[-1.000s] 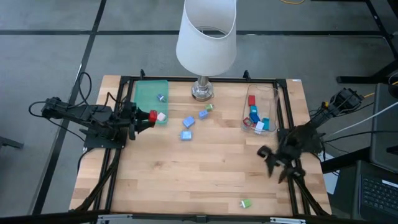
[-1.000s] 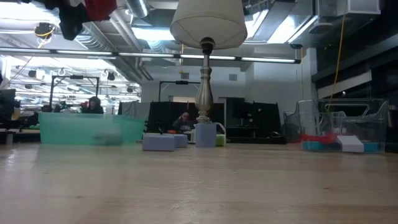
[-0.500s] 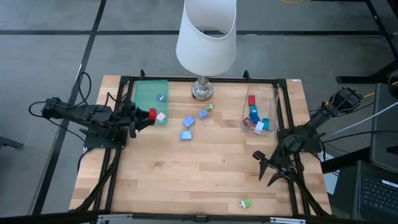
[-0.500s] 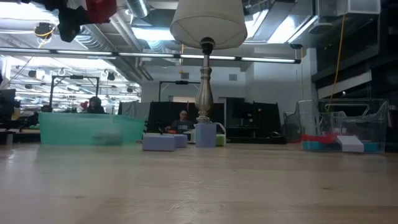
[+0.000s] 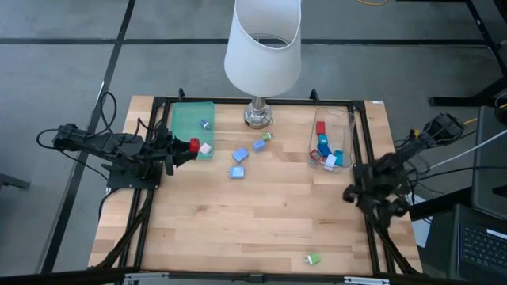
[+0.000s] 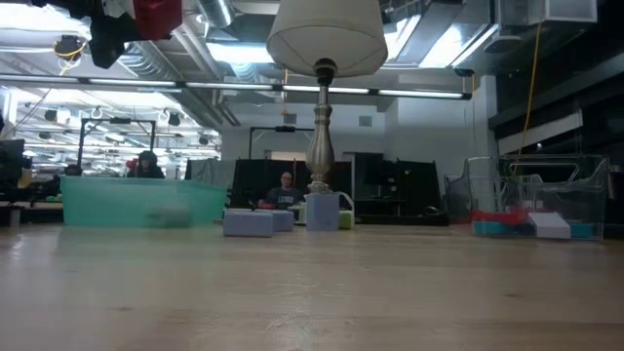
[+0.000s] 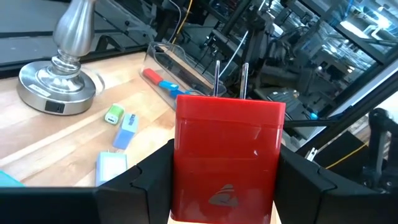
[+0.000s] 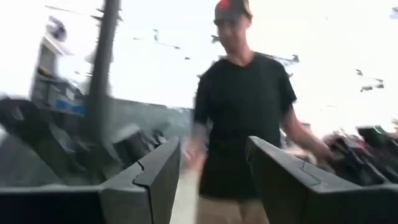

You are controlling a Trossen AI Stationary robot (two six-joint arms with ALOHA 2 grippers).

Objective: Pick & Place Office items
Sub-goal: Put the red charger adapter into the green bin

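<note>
left hand point(image 7: 225, 186) grips a red block point(image 7: 227, 158), its embossed mark unreadable; right hand point(image 8: 211, 180) empty, apart.

One tall white-shaded metal lamp point(image 5: 261, 55), one flat green tray point(image 5: 192, 119), one clear plastic bin point(image 5: 330, 136) (several small blocks inside), four small blocks loose mid-table, one green block point(image 5: 314, 259) apart.

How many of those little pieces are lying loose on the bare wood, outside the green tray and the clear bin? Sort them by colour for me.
Blue pieces: 3
Green pieces: 2
Total: 5
</note>
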